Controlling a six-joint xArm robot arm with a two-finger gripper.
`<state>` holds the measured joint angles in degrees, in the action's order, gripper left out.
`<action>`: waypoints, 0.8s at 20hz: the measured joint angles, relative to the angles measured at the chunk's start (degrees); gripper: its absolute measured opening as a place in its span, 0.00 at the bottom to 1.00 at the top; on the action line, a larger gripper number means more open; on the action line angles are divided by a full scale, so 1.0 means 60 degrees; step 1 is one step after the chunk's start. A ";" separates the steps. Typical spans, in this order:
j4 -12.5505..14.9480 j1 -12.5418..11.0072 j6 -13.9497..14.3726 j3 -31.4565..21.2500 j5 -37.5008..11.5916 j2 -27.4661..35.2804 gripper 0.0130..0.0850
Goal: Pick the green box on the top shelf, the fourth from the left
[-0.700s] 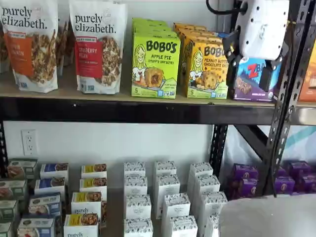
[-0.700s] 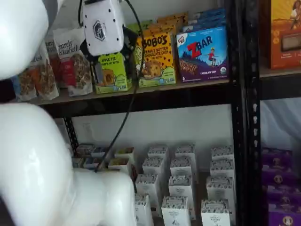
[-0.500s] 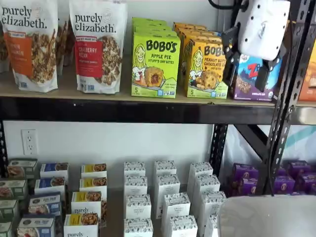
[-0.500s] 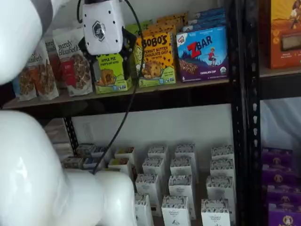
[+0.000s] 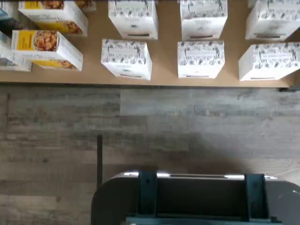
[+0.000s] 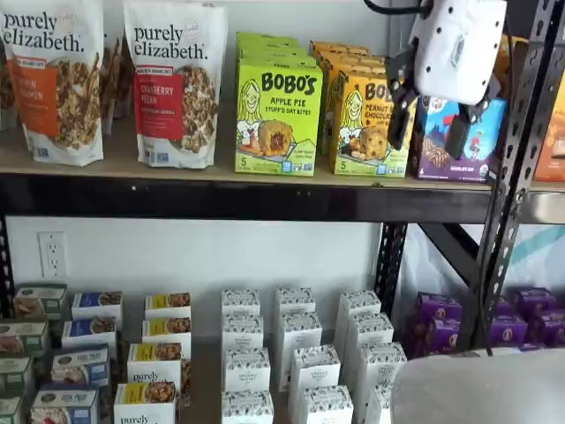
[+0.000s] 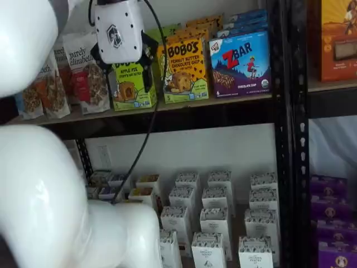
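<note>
The green box (image 6: 278,117) stands upright at the front of its row on the top shelf (image 6: 238,200), long axis vertical, printed face toward the cameras, between a cranberry granola pouch (image 6: 175,84) and a yellow box (image 6: 371,124) just beside it. I read the gripper (image 6: 429,132) as wide open: a plain gap shows between its two black fingers, which hang below the white body, and nothing is held. In a shelf view the gripper sits in front of the yellow box and a blue box (image 6: 455,137), so the green box lies off to one side of it along the shelf, at about the same height. In a shelf view the gripper (image 7: 129,72) overlaps the green box (image 7: 133,86); I judge this an effect of the viewing angle, though how far it stands out from the shelf I cannot tell. My next move turns on that sideways offset. The gripper covers the green box's upper face there. The wrist view shows white and yellow-labelled boxes (image 5: 126,58) on a lower board and the floor.
</note>
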<state>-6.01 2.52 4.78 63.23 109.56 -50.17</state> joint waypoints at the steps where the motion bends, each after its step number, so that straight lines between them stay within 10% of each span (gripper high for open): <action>1: 0.0026 0.0136 0.0117 0.0001 -0.0102 0.0026 1.00; 16: 0.0680 0.2160 0.1864 0.0519 -0.1802 0.1049 1.00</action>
<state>-1.93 15.48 15.97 66.34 98.75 -43.87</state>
